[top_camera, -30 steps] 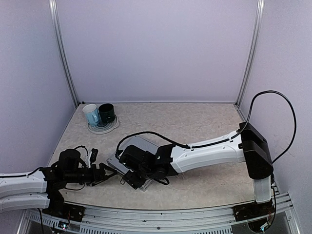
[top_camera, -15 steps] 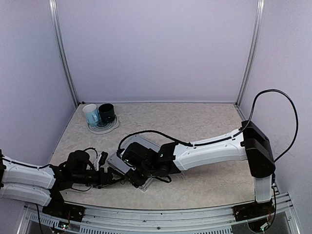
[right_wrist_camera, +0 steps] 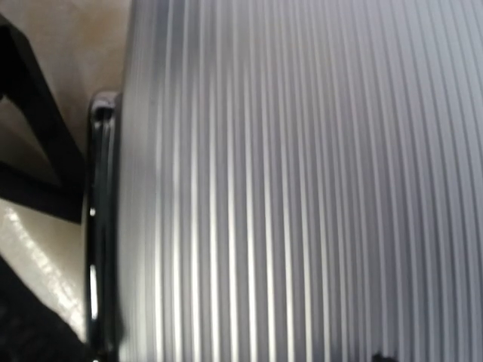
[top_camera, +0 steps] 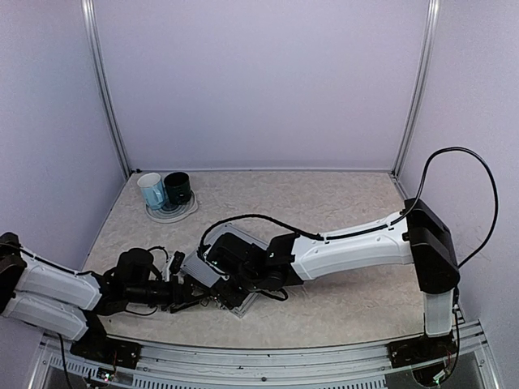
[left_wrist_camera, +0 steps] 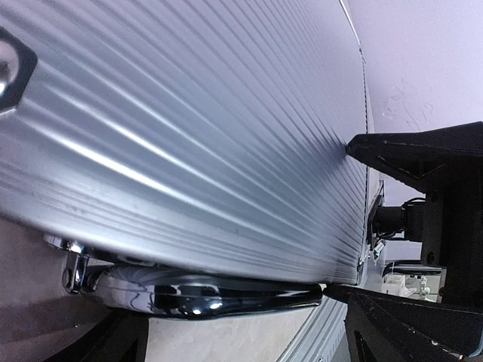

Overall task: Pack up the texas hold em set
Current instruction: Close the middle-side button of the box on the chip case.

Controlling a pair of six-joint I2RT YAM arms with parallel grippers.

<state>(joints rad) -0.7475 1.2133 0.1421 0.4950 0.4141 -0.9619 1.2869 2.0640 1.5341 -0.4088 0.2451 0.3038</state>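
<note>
The case [top_camera: 203, 266] lies shut on the table [top_camera: 340, 203] near the front edge, left of centre, and both arms meet over it. The left gripper [top_camera: 197, 293] reaches in low from the left. In its wrist view its fingers are spread wide; the right gripper's upper fingertip is against the ribbed lid, and the lower one [left_wrist_camera: 392, 320] is by the end of the chrome handle [left_wrist_camera: 204, 292] on the case's side. The right gripper [top_camera: 229, 285] sits on top of the case, and its arm covers most of the lid from above. Its wrist view is filled with blurred silver ribs and the handle [right_wrist_camera: 102, 226] at the left. Its own fingers do not show, but that claw is mostly open. In the far left corner, well apart from the case, a light-blue mug [top_camera: 152, 190] and a dark-green mug [top_camera: 178, 188] stand side by side at a plate [top_camera: 173, 212].
</note>
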